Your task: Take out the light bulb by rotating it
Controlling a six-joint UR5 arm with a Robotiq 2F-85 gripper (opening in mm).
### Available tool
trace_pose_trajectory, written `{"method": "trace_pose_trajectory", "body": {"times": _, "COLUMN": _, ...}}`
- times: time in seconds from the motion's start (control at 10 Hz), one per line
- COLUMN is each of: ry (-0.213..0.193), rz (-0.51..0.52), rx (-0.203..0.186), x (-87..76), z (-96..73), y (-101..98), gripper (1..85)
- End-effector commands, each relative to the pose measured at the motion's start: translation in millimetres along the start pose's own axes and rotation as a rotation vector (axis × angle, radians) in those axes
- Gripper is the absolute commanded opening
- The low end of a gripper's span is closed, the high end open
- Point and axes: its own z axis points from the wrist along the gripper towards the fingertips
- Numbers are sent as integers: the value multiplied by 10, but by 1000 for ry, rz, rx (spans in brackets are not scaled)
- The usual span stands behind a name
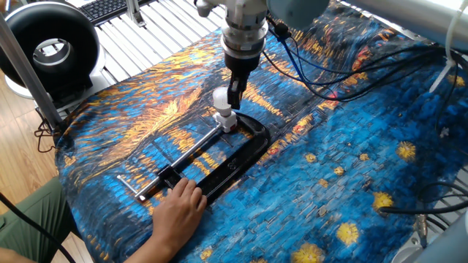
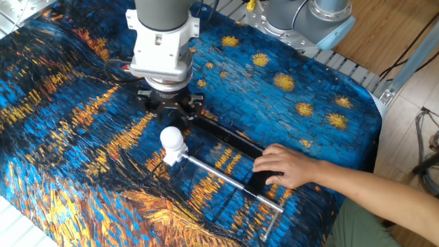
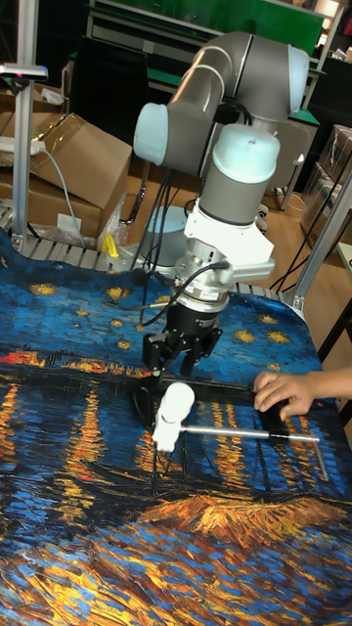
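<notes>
The light bulb (image 2: 172, 138) stands upright in its white socket (image 2: 171, 158), just clear of the pincer (image 2: 169, 112), whose fingers are spread and released above it. A black clamp (image 1: 219, 164) grips the socket mid-worktop; a person's hand (image 2: 287, 167) steadies the clamp.

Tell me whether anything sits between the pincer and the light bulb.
Nothing visible does. The pincer hangs apart from the light bulb, up and to one side, with open air between. The person's hand rests on the clamp, away from the bulb.
</notes>
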Motion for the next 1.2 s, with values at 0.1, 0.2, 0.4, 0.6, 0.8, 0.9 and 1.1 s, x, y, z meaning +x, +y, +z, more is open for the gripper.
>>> {"method": "trace_pose_trajectory", "body": {"times": 0.1, "ry": 1, "rz": 125, "rx": -33, "x": -100, "z": -42, "y": 104, "gripper": 533}}
{"method": "trace_pose_trajectory", "body": {"times": 0.2, "ry": 0, "rz": 140, "rx": -35, "x": -107, "z": -25, "y": 101, "gripper": 527}}
{"method": "trace_pose_trajectory", "body": {"times": 0.4, "ry": 5, "rz": 192, "rx": -26, "x": -105, "z": 36, "y": 58, "gripper": 513}}
{"method": "trace_pose_trajectory", "body": {"times": 0.6, "ry": 6, "rz": 232, "rx": -28, "x": -99, "z": 68, "y": 48, "gripper": 507}}
{"method": "trace_pose_trajectory", "body": {"times": 0.8, "ry": 11, "rz": 270, "rx": -47, "x": -106, "z": 98, "y": 93, "gripper": 503}}
{"method": "trace_pose_trajectory", "body": {"times": 0.9, "ry": 15, "rz": 283, "rx": -48, "x": -104, "z": 110, "y": 96, "gripper": 503}}
{"method": "trace_pose_trajectory", "body": {"times": 1.1, "ry": 19, "rz": 298, "rx": -45, "x": -99, "z": 129, "y": 88, "gripper": 503}}
